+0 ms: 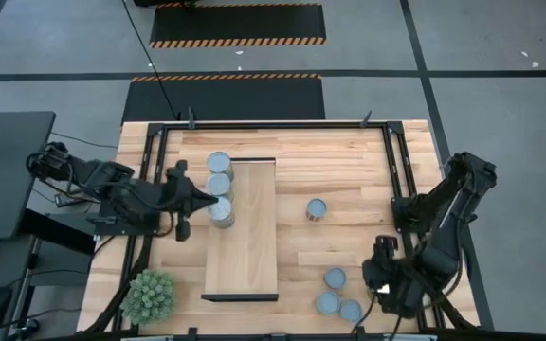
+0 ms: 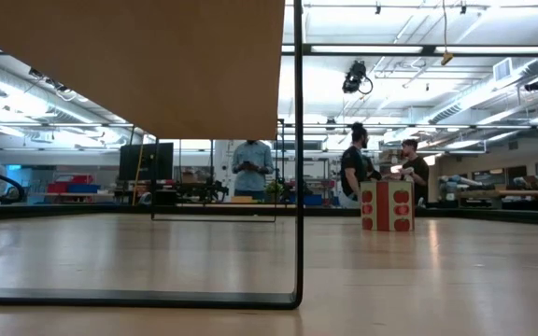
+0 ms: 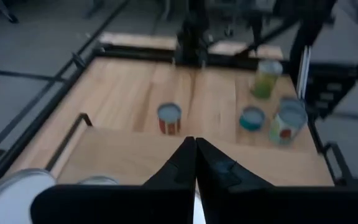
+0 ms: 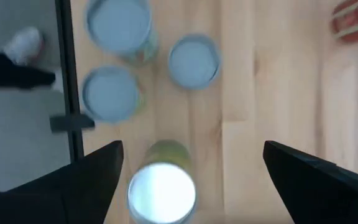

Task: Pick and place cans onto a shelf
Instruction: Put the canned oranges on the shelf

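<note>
The pale wooden shelf [image 1: 246, 237] stands mid-table. Three cans [image 1: 219, 184] stand in a row along its far left edge. My left gripper [image 1: 209, 200] is shut and empty, level beside that row; in the left wrist view its shut fingers [image 3: 196, 163] point across the shelf toward a lone red-labelled can [image 3: 169, 118]. My right gripper [image 1: 383, 282] hangs open over the table's near right corner, pointing down. A bright-topped can [image 4: 161, 191] stands below its fingers, clear of both. Three more cans [image 4: 118, 25] stand just beyond it.
A spiky green plant [image 1: 150, 296] stands at the near left corner. A black metal frame [image 1: 396, 180] rims the table. The lone can [image 1: 316, 209] stands right of the shelf. In the low view the shelf's thin black leg [image 2: 299, 187] shows, with people in the room behind.
</note>
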`<state>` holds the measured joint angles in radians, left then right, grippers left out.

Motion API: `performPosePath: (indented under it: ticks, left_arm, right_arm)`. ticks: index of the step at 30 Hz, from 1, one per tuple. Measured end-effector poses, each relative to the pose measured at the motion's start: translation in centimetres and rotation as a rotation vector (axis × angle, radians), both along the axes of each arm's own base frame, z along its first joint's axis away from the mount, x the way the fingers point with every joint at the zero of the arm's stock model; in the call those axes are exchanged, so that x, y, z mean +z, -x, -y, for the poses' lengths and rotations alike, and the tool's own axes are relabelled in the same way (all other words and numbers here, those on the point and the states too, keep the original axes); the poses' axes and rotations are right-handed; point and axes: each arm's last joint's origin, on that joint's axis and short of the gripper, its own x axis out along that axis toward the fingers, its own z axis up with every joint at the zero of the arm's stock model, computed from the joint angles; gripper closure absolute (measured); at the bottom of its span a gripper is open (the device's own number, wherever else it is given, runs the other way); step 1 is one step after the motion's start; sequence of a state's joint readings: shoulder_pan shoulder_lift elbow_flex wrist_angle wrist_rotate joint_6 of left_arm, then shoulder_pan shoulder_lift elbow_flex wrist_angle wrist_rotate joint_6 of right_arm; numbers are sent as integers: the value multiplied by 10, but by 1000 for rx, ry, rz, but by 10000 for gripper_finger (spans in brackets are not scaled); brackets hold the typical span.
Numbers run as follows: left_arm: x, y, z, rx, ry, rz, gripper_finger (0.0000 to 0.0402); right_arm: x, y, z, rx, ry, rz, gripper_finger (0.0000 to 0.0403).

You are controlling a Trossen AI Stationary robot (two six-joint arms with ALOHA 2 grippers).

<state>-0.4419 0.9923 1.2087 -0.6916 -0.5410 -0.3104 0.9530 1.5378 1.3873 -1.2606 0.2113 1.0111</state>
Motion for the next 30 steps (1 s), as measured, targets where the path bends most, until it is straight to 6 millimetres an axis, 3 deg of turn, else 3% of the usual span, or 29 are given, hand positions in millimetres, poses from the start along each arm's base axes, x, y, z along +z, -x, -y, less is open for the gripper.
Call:
performPosePath:
  ticks: [9, 14, 30]
  left_arm:
    - [-16, 27, -14, 44, 94, 176, 386]
    - [-27, 38, -19, 62, 153, 192, 386]
    - [-27, 47, -24, 83, 188, 218, 386]
  right_arm:
    - [-45, 2, -34, 68, 51, -186, 4]
    - [-53, 4, -46, 87, 4, -213, 5]
    - [-65, 20, -35, 90, 22, -196, 4]
